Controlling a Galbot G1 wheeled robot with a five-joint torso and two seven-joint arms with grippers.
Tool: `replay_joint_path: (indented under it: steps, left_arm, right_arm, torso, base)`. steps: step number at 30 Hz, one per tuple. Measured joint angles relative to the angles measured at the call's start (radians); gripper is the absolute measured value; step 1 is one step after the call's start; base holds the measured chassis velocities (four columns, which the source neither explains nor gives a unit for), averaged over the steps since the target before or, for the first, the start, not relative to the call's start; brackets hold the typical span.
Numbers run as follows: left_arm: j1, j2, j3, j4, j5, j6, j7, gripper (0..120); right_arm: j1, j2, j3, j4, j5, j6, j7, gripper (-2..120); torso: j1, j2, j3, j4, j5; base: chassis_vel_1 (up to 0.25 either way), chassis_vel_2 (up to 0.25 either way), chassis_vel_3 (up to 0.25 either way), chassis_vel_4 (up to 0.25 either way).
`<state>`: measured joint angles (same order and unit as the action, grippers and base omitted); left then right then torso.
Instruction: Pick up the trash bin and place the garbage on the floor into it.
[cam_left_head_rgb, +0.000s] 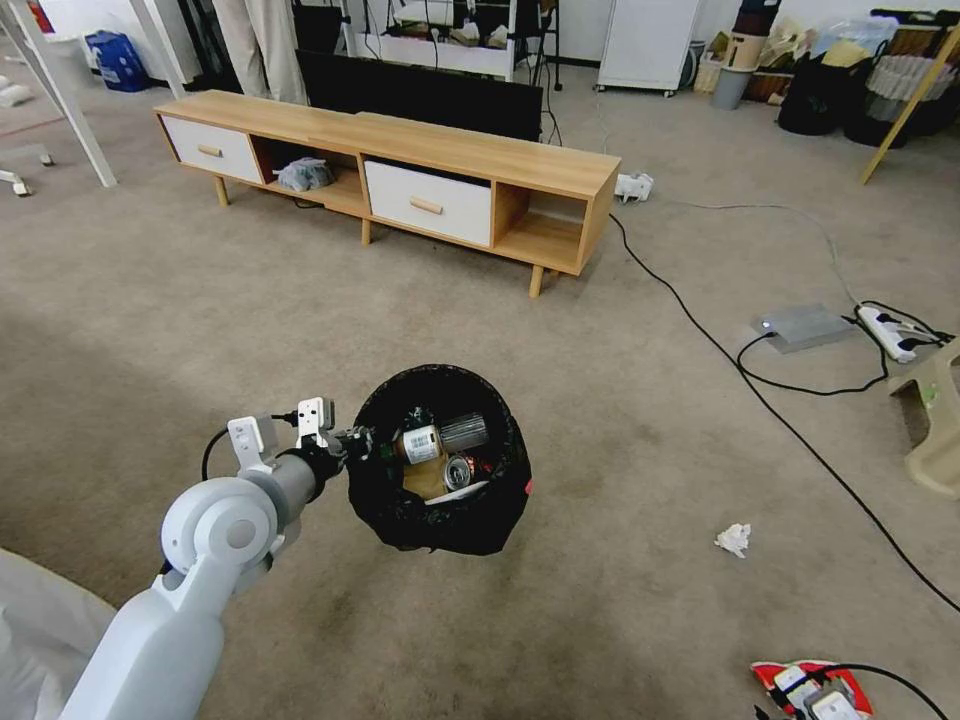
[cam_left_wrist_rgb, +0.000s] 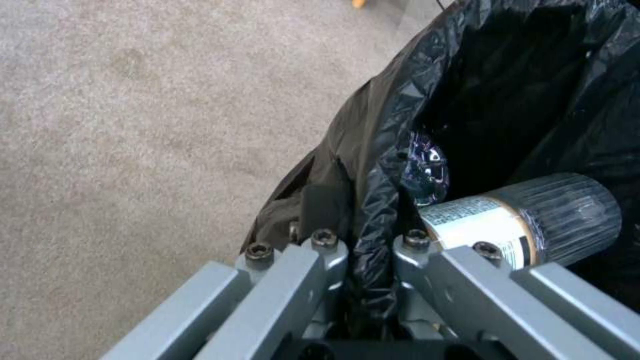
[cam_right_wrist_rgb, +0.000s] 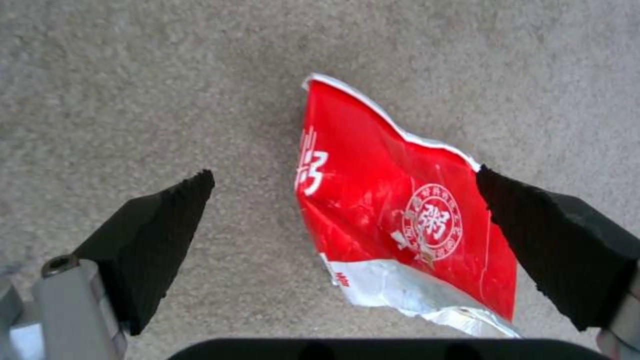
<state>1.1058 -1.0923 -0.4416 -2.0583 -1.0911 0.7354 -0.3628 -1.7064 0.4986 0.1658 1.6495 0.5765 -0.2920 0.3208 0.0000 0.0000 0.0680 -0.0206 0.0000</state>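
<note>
Your floor (cam_left_head_rgb: 150, 330), beige carpet, takes up most of the head frame. A long wooden cabinet (cam_left_head_rgb: 470, 150) runs across the upper centre, one open shelf holding a crumpled grey bag (cam_left_head_rgb: 305, 175). Black cables (cam_left_head_rgb: 700, 325) trail down the right side past a power strip (cam_left_head_rgb: 890, 330).

Your bin (cam_left_head_rgb: 440, 525) sits at centre, just below the middle of the frame, lined in black plastic. Inside it you have a clear bottle with a white label (cam_left_head_rgb: 440, 440), a crushed can (cam_left_head_rgb: 458, 472) beside it, and brown paper (cam_left_head_rgb: 425, 478) beneath; deeper contents are too dark to tell.

Your left gripper (cam_left_wrist_rgb: 373, 250) is closed on the bin's rim at its left side, liner pinched between the fingers (cam_left_wrist_rgb: 320, 255).

Your right gripper (cam_right_wrist_rgb: 347, 200), at lower right of the head frame, stands open over a red-and-white wrapper (cam_right_wrist_rgb: 393, 215) lying flat on the carpet, one pad (cam_right_wrist_rgb: 153, 235) on either side.

A white paper wad (cam_left_head_rgb: 733, 539) lies on the carpet right of the bin, well apart from it.
</note>
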Motion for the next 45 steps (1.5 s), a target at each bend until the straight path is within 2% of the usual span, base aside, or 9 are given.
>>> replay_joint_path:
  steps: [45]
  left_arm:
    - [0.04, 0.0, -0.01, -0.039, 0.015, 0.0, -0.002, 0]
  right_arm:
    - [0.07, 0.038, -0.011, -0.1, -0.014, 0.003, -0.022, 100]
  torso:
    - [0.0, 0.0, 0.0, 0.0, 0.0]
  base:
    - [0.0, 0.0, 0.0, 0.0]
